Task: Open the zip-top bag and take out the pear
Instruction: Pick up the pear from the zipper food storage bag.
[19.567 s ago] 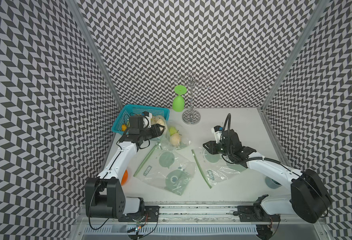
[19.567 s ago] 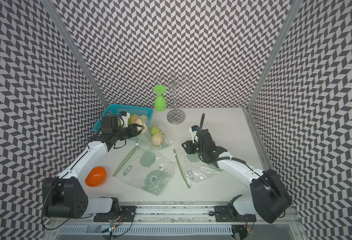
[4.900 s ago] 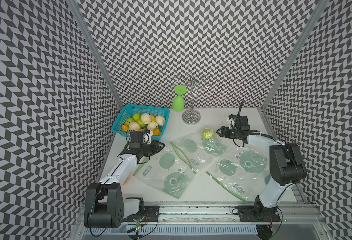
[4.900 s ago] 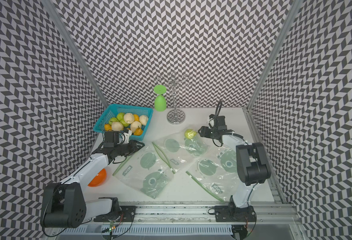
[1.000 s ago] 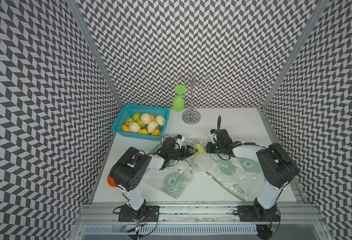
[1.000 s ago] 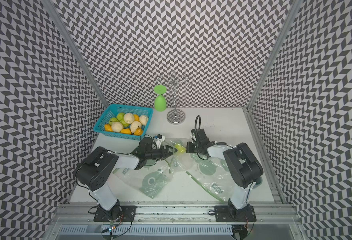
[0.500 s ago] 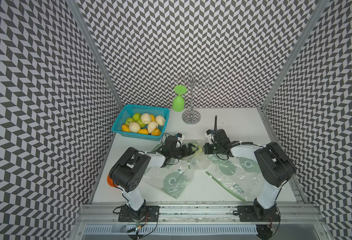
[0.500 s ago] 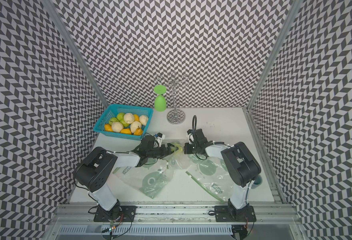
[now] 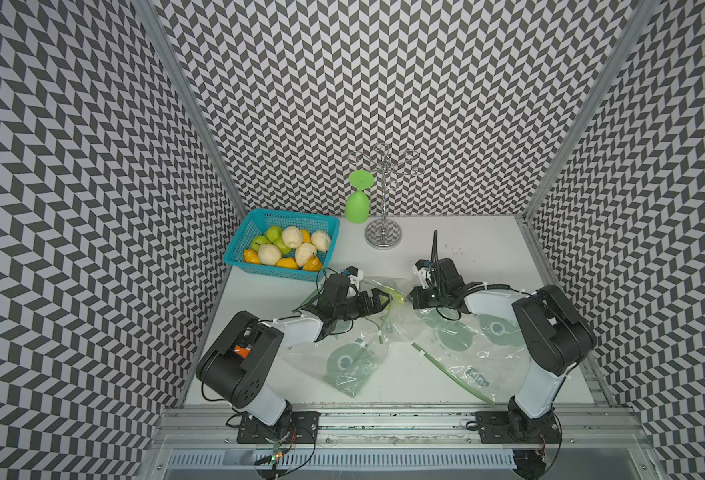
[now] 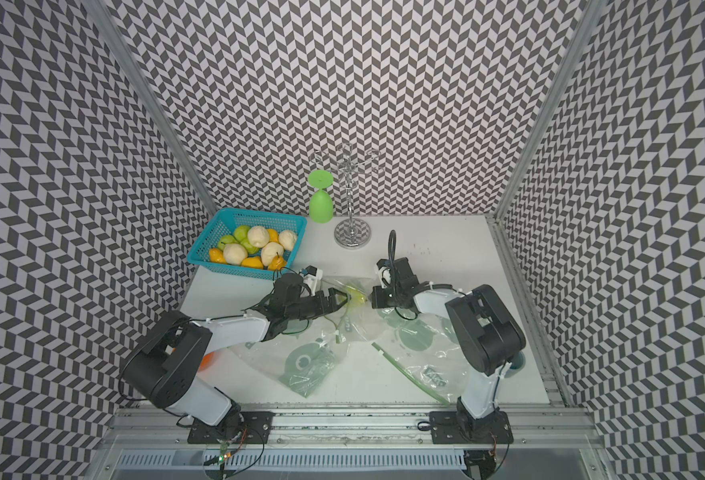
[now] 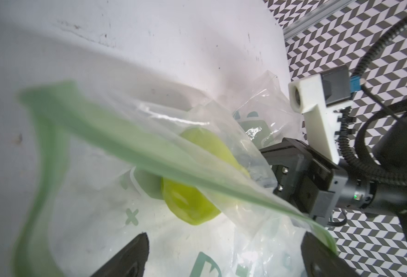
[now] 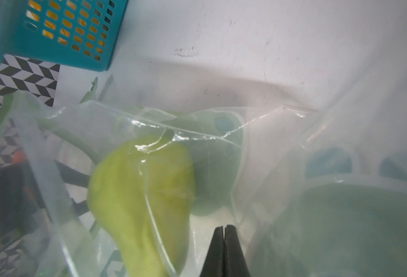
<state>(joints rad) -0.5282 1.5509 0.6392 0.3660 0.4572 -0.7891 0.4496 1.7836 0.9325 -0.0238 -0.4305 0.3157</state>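
The left gripper (image 11: 224,260), jaws spread wide, faces a green pear (image 11: 193,191) inside the clear zip-top bag (image 11: 265,230). The right gripper (image 12: 224,239) is clenched on the zip-top bag.

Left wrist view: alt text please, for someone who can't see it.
A green pear lies inside a clear zip-top bag whose green zip strip gapes open. The left gripper, jaws open, faces the mouth; the right gripper pinches its far side.

We see a teal basket (image 9: 278,272) of pale, green and orange fruit, an upside-down green goblet (image 9: 358,206) beside a chrome stand (image 9: 384,240), a flat printed bag (image 9: 348,365) and a second flat bag (image 9: 473,376) on the white surface (image 9: 479,245).
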